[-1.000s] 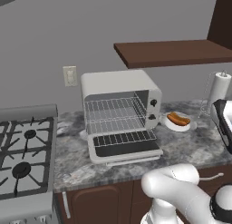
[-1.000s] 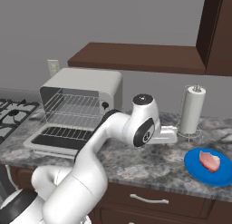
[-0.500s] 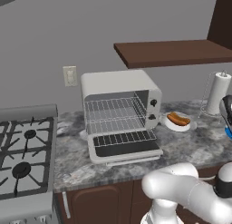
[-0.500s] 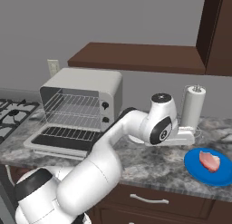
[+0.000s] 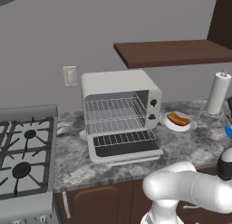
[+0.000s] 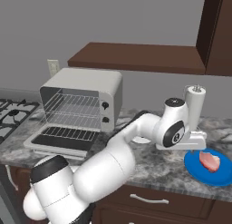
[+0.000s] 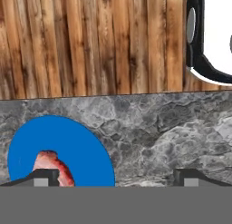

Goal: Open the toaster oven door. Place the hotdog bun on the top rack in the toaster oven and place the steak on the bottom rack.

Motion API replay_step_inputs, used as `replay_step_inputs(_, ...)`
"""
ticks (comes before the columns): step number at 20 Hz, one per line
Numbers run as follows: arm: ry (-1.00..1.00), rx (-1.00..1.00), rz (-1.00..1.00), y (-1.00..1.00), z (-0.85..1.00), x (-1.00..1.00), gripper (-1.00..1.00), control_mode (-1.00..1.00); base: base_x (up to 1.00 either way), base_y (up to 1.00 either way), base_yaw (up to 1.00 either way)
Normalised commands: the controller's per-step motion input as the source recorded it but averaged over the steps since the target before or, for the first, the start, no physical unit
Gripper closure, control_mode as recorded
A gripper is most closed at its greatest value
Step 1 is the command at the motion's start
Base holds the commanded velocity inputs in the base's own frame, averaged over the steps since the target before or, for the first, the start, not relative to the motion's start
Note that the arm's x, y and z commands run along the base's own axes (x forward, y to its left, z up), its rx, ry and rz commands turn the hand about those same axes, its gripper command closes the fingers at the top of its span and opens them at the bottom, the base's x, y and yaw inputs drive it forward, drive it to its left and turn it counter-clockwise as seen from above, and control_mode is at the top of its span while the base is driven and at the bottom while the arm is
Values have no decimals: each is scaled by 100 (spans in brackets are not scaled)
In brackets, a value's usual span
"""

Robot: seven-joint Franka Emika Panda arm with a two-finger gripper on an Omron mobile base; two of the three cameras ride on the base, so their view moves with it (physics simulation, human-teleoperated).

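Note:
The toaster oven (image 5: 120,89) (image 6: 84,89) stands on the counter with its door (image 5: 124,149) (image 6: 59,140) dropped flat. Inside it are the top rack (image 5: 113,105) and the bottom rack (image 5: 117,124), both bare. The hotdog bun (image 5: 178,119) lies in a white dish right of the oven. The steak (image 6: 209,160) (image 7: 50,166) rests on a blue plate (image 6: 217,175) (image 7: 72,143). My gripper (image 6: 198,145) (image 7: 115,180) hovers open just left of and above the plate, with nothing between its fingers. One fingertip (image 7: 43,177) overlaps the steak in the hand view.
A paper towel roll (image 5: 218,92) (image 6: 195,105) stands behind the plate. The black-grated stove (image 5: 22,155) is left of the oven. A wooden shelf (image 5: 174,51) hangs above the counter. The counter's front edge (image 7: 113,98) drops to a wood floor.
The arm has swung right along the counter, carrying the hand from beside the oven to just over the blue plate's left side. The jaws have stayed open.

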Motion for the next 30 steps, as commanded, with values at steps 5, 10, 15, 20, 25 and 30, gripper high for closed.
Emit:
replay_step_inputs(5,0,0,0,-32,-15,8,-100,-100,0,0,0)
replay_step_inputs(10,0,-3,0,-9,-19,10,-100,-100,0,0,0)
replay_step_inputs(15,0,-7,0,-23,-25,14,-100,-100,0,0,0)
replay_step_inputs(20,1,-1,0,-16,-27,17,-100,-100,0,0,0)
replay_step_inputs(25,15,0,0,-22,-13,28,-100,-100,0,0,0)
replay_step_inputs(30,20,0,0,-23,-11,30,-100,-100,0,0,0)
